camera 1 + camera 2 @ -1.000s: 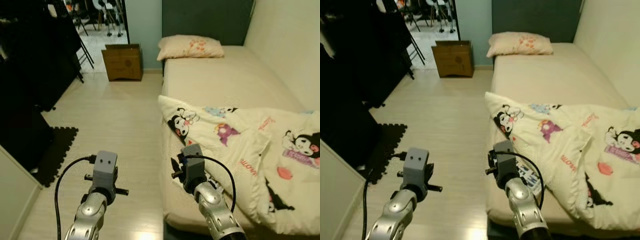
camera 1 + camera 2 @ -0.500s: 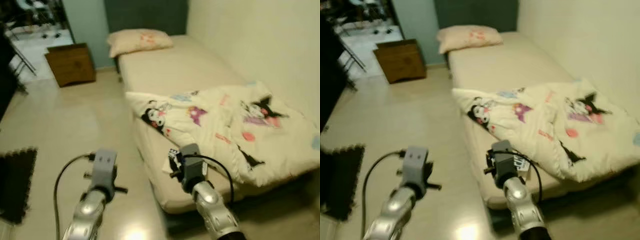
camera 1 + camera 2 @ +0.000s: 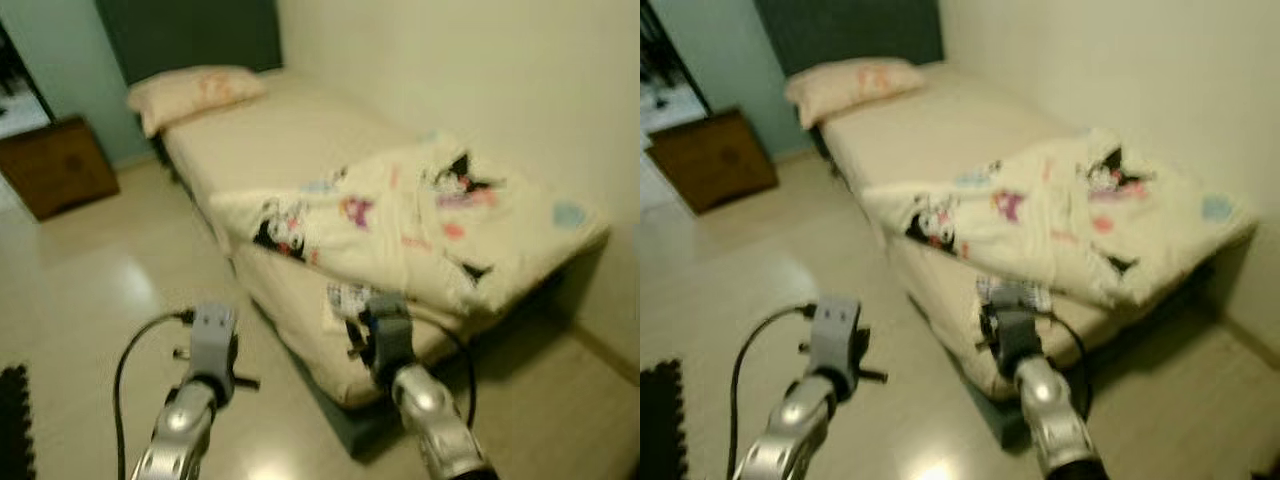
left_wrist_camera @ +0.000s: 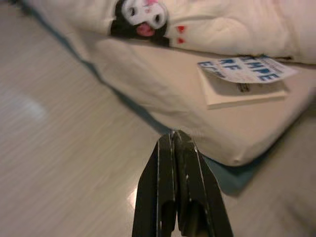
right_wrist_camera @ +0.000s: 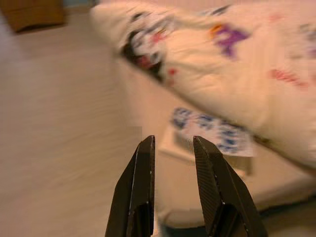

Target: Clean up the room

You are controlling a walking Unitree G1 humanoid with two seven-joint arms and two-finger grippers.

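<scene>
**bot_newbie:** Two end effectors up, what do you watch for?

**oldhand:** Your book (image 4: 242, 81) lies at the bed (image 3: 300, 310) edge, uncovered beside the blanket (image 3: 400, 215). Right end effector (image 5: 173, 143) is slightly parted and empty, near it; left end effector (image 4: 174, 140) is pinched closed, empty. Head views are blurry, so you could snag blanket or nudge the book off.

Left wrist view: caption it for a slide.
Shut left gripper above the floor, facing a book on the mattress edge.
</scene>
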